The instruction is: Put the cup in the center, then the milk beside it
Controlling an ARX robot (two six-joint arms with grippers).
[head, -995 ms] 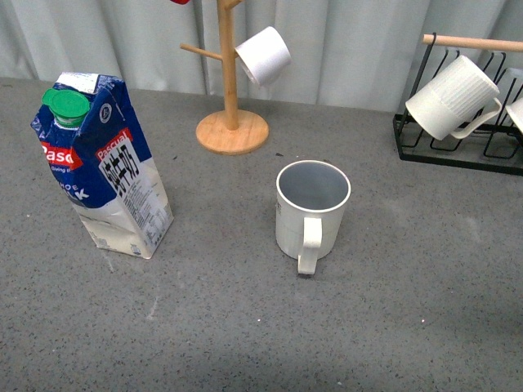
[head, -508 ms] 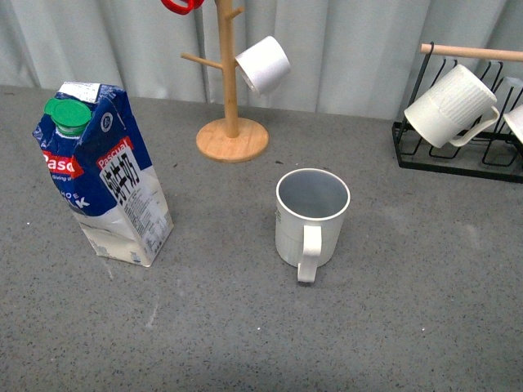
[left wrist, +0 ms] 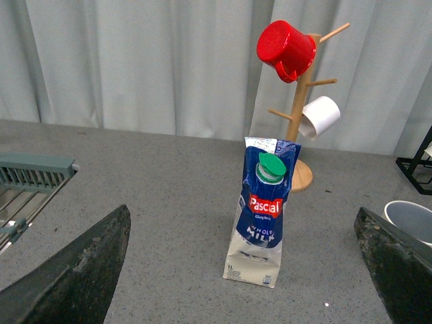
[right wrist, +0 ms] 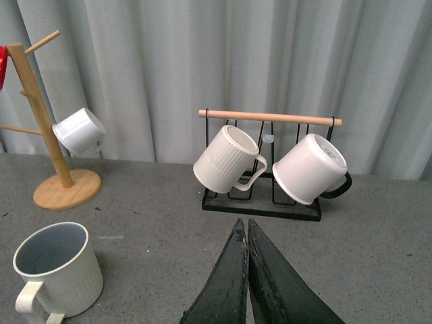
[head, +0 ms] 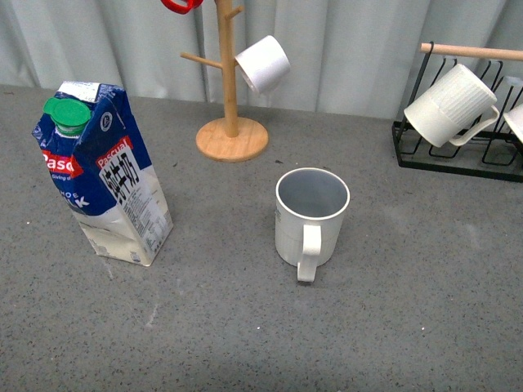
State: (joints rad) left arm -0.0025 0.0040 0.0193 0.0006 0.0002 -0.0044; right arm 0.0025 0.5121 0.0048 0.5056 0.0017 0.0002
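Note:
The cup (head: pixel 312 214), an off-white ribbed mug with a grey-blue inside, stands upright mid-table with its handle toward me. It also shows in the right wrist view as the cup (right wrist: pixel 57 270), and its rim shows in the left wrist view as the cup (left wrist: pixel 412 219). The milk (head: pixel 102 175), a blue-and-white carton with a green cap, stands well left of the cup. My left gripper (left wrist: pixel 243 210) is open, aimed at the milk (left wrist: pixel 260 216) from a distance and holding nothing. My right gripper (right wrist: pixel 243 223) is shut and empty, off to the side of the cup. Neither gripper shows in the front view.
A wooden mug tree (head: pixel 231 122) stands behind the cup with a small white cup (head: pixel 263 61) and a red cup (left wrist: pixel 287 48) hanging on it. A black wire rack (head: pixel 458 151) at the back right holds white ribbed mugs (right wrist: pixel 226 158). A grey drainer (left wrist: pixel 30 182) lies beside the left arm.
Between one second and half a second ago the front view shifted slightly, so everything sits a little lower in the picture. Milk and cup keep their places on the table.

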